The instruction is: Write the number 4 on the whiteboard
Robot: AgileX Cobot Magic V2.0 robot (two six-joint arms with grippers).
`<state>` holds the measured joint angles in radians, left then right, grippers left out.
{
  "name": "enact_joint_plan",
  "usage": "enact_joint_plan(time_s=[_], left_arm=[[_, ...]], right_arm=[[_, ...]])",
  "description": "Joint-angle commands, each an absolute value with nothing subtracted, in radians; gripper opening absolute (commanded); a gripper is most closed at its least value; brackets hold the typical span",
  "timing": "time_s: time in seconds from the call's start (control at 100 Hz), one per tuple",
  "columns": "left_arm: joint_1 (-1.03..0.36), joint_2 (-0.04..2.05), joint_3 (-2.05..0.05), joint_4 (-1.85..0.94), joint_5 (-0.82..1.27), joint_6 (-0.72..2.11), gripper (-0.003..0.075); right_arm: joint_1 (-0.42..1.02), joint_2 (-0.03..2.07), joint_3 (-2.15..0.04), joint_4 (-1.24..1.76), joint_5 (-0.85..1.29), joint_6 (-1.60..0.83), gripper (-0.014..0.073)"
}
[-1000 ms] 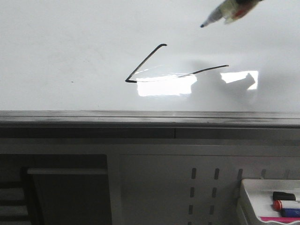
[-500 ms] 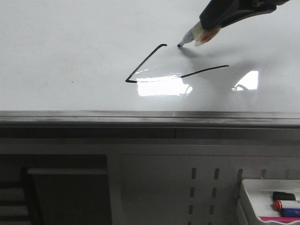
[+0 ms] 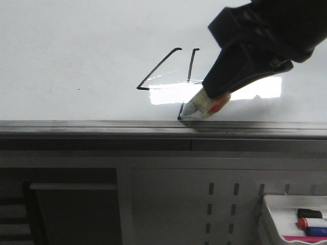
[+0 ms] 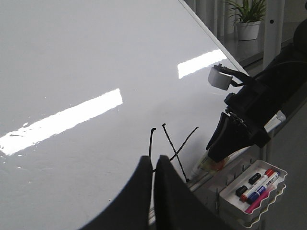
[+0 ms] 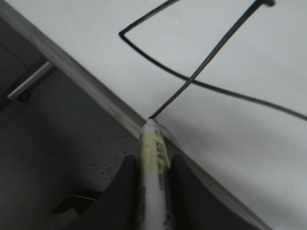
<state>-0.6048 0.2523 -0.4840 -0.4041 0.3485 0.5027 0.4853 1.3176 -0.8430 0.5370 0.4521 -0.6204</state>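
On the whiteboard (image 3: 76, 51) (image 4: 72, 57) (image 5: 268, 57) the number 4 (image 3: 158, 68) (image 4: 175, 153) (image 5: 192, 81) stands in thin black lines: a slanted stroke, a long crossbar and a downstroke crossing it. My right gripper (image 3: 213, 96) (image 5: 153, 165) is shut on a marker (image 3: 202, 107) (image 4: 204, 165) (image 5: 153, 143). The marker's tip touches the board at the low end of the downstroke, right by the grey edge rail (image 3: 102, 127). The right arm hides part of the crossbar in the front view. My left gripper (image 4: 154, 159) hangs shut and empty in front of the board, left of the marker.
A white tray (image 3: 271, 204) (image 4: 230, 201) with several spare markers hangs low on the right, on a grey perforated panel (image 3: 173, 204) below the rail. A potted plant (image 4: 248, 19) stands far behind the board's right edge.
The right gripper brought the marker from the air onto the board, then dragged it down across the crossbar to the rail, leaving a new downstroke. The left gripper's earlier state is not shown.
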Motion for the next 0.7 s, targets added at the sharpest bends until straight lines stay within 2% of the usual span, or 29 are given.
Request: enact_joint_plan(time_s=[0.0,0.26,0.33,0.43,0.48,0.56,0.69], left_arm=[[-0.604,0.262,-0.51,-0.424,0.268,0.495,-0.002],[-0.604,0.264,-0.51,-0.461,0.281,0.495,-0.0002],[-0.604,0.287,-0.516,-0.461,0.335,0.495,0.0088],[-0.604,0.376,-0.554,-0.482,0.46,0.495,0.0326],[-0.604,0.435,-0.588,-0.504,0.52,0.509,0.0411],[-0.616,0.543,-0.645,-0.516,0.584,0.565,0.0415],[-0.653,0.713,-0.74,-0.583,0.704,0.808,0.0353]], right_arm=[[0.491,1.299,-0.861,0.54,0.39,-0.624,-0.0043],[0.518,1.226,-0.899,0.542,0.403,-0.626,-0.0043],[0.551,1.167,-0.919,0.54,0.425,-0.647,-0.0043],[0.613,1.089,-0.937,0.523,0.488,-0.71,-0.0043],[0.654,1.064,-0.937,0.513,0.522,-0.75,-0.0043],[0.708,1.041,-0.935,0.501,0.578,-0.829,-0.0043],[0.795,1.032,-0.933,0.501,0.593,-0.948,-0.0043]])
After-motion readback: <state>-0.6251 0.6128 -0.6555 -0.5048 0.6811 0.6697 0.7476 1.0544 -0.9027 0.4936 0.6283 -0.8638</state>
